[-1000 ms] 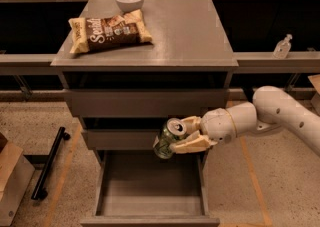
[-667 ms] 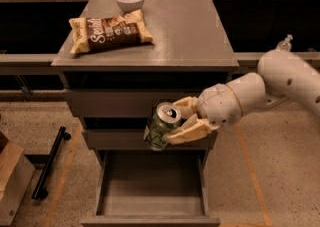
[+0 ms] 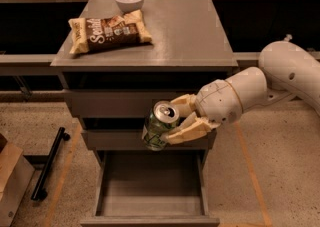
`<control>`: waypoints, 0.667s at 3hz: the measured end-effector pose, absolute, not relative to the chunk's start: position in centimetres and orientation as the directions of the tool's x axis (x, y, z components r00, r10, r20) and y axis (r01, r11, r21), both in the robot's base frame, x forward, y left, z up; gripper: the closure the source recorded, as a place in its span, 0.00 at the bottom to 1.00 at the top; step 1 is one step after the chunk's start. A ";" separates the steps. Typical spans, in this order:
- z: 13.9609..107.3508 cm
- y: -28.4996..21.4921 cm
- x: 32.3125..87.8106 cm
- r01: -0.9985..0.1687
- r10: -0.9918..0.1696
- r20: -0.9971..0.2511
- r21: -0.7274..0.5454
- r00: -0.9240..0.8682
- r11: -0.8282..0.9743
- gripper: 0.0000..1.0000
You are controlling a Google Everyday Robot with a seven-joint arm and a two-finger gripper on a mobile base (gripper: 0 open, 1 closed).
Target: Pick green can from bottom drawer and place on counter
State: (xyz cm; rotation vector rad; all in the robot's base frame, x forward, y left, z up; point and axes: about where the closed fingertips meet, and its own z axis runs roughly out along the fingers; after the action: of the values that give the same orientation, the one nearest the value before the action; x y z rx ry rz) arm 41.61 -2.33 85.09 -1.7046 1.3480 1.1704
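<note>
Dim warm light; hand (image 3: pixel 171 121) gripping green can (image 3: pixel 157 127) before shadowed drawers (image 3: pixel 112 104)

The gripper (image 3: pixel 171 121), in front of the middle drawer (image 3: pixel 110 140), clasped the green can (image 3: pixel 154 130), and its fingers (image 3: pixel 186 130) hid the can's right side. The lower edge cut off the bottom drawer (image 3: pixel 150 220) at its front. The right edge cut off the arm (image 3: pixel 292 68).

A chip bag (image 3: pixel 107 32) lies at eleven o'clock, a white bowl (image 3: pixel 129 0) near it at twelve; a black bar (image 3: pixel 48 163), perhaps tubing, at eight.
</note>
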 end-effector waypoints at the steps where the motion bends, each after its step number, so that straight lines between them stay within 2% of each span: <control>1: 86.8 -2.5 42.8 -0.976 -0.385 -0.918 -0.006 0.092 -0.219 1.00; 2: 90.0 -2.6 45.2 -0.974 -0.431 -0.893 -0.036 0.131 -0.222 1.00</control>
State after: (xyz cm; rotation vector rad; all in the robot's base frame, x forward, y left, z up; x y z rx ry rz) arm 45.23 -2.62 90.05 -1.7470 1.3630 1.0434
